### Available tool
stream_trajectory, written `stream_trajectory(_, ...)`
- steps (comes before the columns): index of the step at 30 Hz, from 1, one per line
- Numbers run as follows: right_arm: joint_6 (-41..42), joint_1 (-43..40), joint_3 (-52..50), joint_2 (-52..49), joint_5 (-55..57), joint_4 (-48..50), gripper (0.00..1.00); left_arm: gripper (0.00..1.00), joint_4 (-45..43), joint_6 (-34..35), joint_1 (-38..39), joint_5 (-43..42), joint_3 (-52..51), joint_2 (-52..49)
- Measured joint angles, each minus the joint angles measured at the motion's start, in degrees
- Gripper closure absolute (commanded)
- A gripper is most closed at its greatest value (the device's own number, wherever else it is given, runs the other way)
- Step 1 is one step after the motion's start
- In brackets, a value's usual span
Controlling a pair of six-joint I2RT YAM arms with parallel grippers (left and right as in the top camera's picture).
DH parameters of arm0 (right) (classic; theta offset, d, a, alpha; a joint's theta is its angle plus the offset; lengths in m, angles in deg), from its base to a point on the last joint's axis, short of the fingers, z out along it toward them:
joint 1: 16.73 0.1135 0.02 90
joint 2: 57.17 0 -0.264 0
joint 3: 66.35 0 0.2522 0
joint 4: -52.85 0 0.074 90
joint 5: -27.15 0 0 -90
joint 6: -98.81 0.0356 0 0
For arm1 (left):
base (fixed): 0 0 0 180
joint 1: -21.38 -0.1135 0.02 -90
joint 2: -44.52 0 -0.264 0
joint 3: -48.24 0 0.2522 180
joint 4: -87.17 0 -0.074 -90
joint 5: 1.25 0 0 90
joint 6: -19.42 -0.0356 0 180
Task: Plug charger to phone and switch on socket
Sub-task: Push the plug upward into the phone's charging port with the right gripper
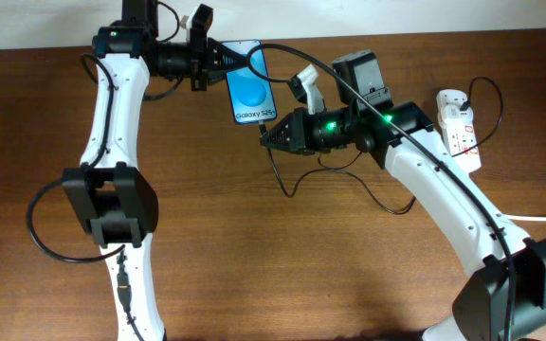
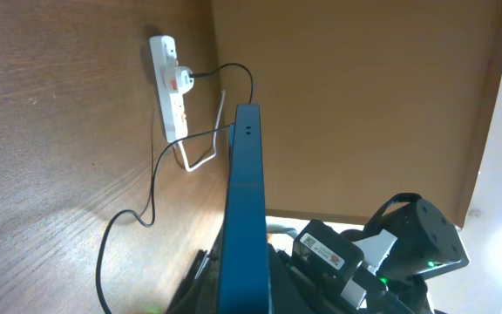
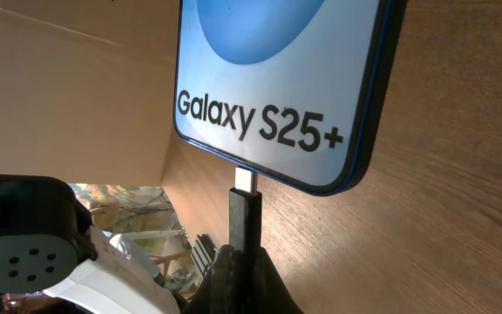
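Right wrist: phone (image 3: 277, 87) reads "Galaxy S25+"; charger (image 3: 244, 218) plug at its edge.

Our left arm (image 1: 112, 123) climbs toward 12 o'clock, then bends to 3 o'clock, with the left gripper (image 1: 221, 60) clamped on the phone (image 1: 249, 85). Our right arm (image 1: 444, 180) reaches toward 10 o'clock. The right gripper (image 1: 266, 136) points to 9 o'clock, pinched tight on the charger plug (image 3: 244, 209).
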Motion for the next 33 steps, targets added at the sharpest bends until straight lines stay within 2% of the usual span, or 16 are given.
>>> stream_trajectory(33,-0.02,0.0,0.0,-0.02,-1.27,-0.48,0.96,1.0,-0.04,0.04,0.72,-0.17,0.0,0.0)
